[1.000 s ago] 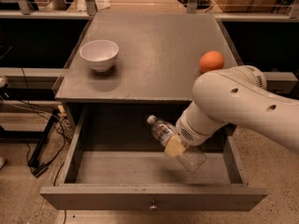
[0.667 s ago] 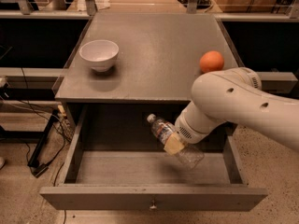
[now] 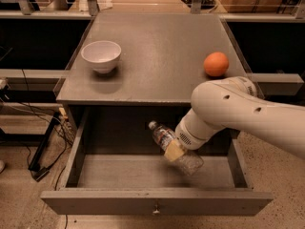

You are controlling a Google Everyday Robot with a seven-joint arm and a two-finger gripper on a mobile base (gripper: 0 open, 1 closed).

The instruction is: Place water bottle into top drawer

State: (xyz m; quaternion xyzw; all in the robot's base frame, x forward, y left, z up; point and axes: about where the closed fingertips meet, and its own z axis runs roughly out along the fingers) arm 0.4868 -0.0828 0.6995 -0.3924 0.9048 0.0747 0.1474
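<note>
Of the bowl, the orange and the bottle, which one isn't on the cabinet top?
The water bottle: the gripper holds it tilted over the open top drawer, while the white bowl and orange fruit sit on the cabinet top.

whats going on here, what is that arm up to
The robot's gripper holds the water bottle tilted, cap toward the upper left, over the right part of the open top drawer. The bottle is not yet let go. A white bowl and an orange fruit sit on the cabinet top.
</note>
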